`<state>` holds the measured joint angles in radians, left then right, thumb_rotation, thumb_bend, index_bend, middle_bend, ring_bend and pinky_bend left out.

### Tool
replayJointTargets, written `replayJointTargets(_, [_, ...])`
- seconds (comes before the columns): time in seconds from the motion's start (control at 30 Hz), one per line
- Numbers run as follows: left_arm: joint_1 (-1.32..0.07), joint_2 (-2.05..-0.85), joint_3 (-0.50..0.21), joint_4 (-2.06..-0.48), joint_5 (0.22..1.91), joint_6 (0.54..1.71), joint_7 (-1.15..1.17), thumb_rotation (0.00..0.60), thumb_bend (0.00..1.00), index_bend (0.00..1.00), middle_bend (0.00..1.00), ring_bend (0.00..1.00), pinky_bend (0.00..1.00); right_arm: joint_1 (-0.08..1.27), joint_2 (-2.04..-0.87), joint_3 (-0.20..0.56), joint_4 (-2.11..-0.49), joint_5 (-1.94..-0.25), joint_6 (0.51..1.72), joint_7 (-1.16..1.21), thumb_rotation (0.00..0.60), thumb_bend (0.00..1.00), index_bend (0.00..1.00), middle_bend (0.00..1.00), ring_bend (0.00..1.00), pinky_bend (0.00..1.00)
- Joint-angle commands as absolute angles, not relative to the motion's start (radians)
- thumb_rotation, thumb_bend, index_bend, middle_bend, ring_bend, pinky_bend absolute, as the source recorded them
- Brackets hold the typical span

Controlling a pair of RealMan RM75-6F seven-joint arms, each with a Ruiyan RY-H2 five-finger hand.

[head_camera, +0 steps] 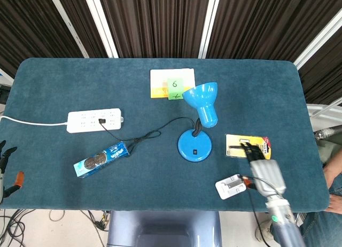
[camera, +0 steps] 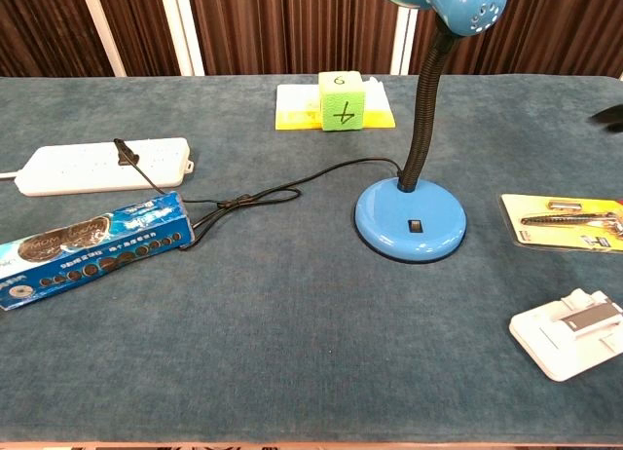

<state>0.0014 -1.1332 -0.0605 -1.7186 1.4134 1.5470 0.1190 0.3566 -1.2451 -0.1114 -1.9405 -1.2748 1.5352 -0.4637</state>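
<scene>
Right hand empty, fingers apart, over razor pack, at 3 o'clock of lamp base. Judged: lamp switch step; next needs realigned fingertip press.

Lamp base glossy blue; table cloth matt, napped; power strip smooth white plastic.

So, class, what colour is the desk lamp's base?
Blue base, clearest in the chest view.

The head view looks steeply down over the whole table, while the chest view faces across it from low at the near edge, both sharing the blue lamp.
</scene>
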Motion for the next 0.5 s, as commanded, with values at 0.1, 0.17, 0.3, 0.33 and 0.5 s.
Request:
replayJointTargets(0.1, [0.001,-1.135,-0.060,-1.719,1.417,1.549,0.122,0.600,0.42,0.16,0.00,0.00,0.00,0.186,-1.195,-0.183,-1.787,-1.463,1.741,-0.311,0.600,0.31,0.00,0.06,0.08,0.62])
replayJointTargets(0.17, [0.001,-1.135,-0.059,-1.720,1.420,1.550,0.124,0.600,0.42,0.16,0.00,0.00,0.00,0.164,-1.197,-0.183,-1.760,-1.477,1.755,-0.293,0.600,0.31,0.00,0.06,0.06,0.10])
replayJointTargets(0.3, [0.001,-1.135,-0.057,-1.717,1.424,1.551,0.128,0.600,0.42,0.16,0.00,0.00,0.00,0.154,-1.193,-0.162,-1.717,-1.507,1.767,-0.298,0.600,0.31,0.00,0.05,0.06,0.00])
replayJointTargets(0.33, [0.001,-1.136,-0.057,-1.717,1.423,1.550,0.128,0.600,0.42,0.16,0.00,0.00,0.00,0.151,-1.195,-0.159,-1.710,-1.511,1.767,-0.303,0.600,0.31,0.00,0.05,0.06,0.00])
replayJointTargets(0.5, [0.000,-1.135,-0.056,-1.715,1.422,1.547,0.129,0.600,0.42,0.16,0.00,0.00,0.00,0.139,-1.197,-0.141,-1.702,-1.507,1.743,-0.299,0.600,0.31,0.00,0.05,0.06,0.00])
